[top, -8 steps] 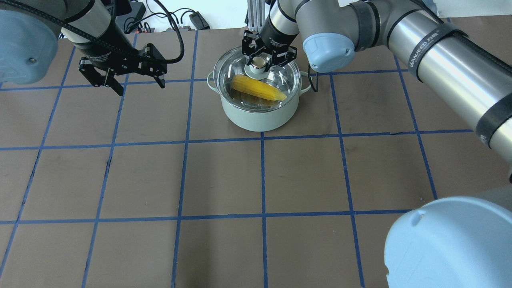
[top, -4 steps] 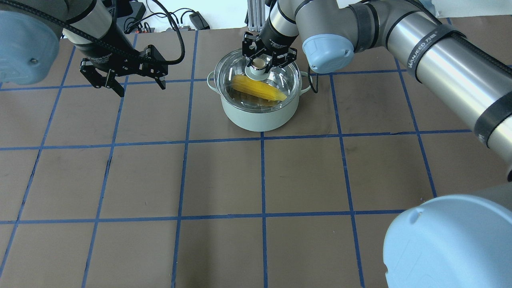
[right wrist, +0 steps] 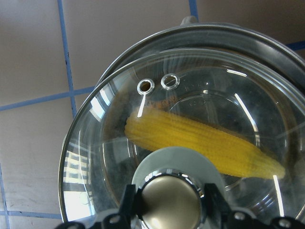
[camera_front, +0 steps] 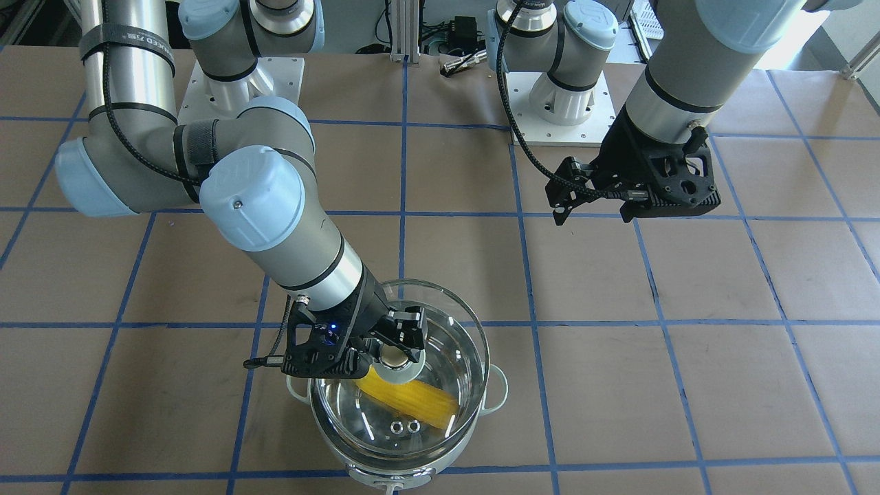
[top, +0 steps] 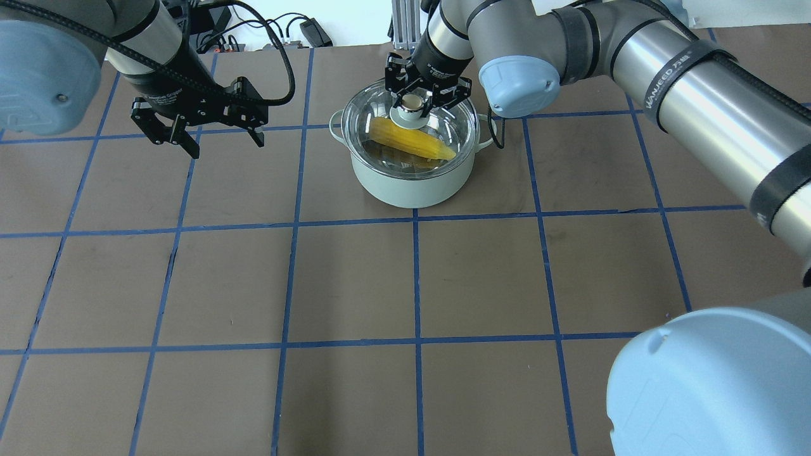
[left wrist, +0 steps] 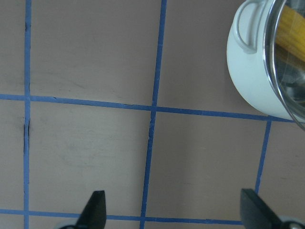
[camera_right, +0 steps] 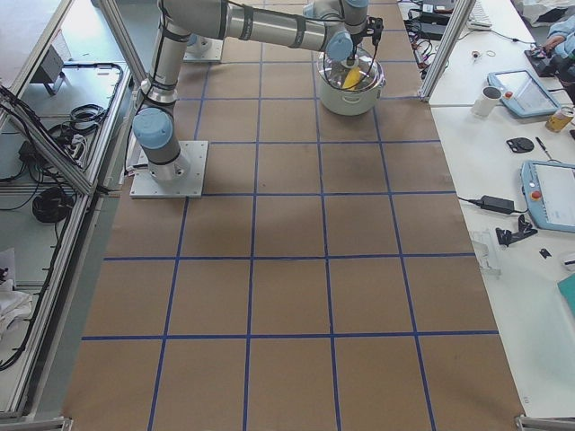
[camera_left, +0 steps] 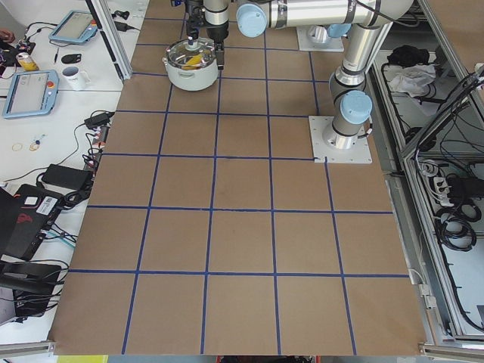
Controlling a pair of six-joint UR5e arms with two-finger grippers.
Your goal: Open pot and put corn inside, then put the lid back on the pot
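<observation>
The pale grey-green pot (top: pixel 412 189) stands at the table's far middle. The yellow corn (top: pixel 412 139) lies inside it, seen through the glass. My right gripper (top: pixel 414 101) is shut on the cream-gold knob of the clear lid (top: pixel 457 123) and holds the lid right over the pot's mouth. In the right wrist view the lid (right wrist: pixel 95 143) sits slightly off-centre from the steel rim (right wrist: pixel 267 36), above the corn (right wrist: pixel 200 136). I cannot tell if the lid rests on the rim. My left gripper (top: pixel 196 136) is open and empty, above the table to the pot's left.
The brown table (top: pixel 355 285) carries a blue tape grid. Cables and a power brick (top: pixel 313 31) lie past the far edge. In the left wrist view the pot's loop handle (left wrist: pixel 248 28) shows at the top right, well away from my open fingers (left wrist: pixel 95 210).
The right gripper has kept the lid in about the same place over the pot. The left gripper has stayed in about the same place, still open.
</observation>
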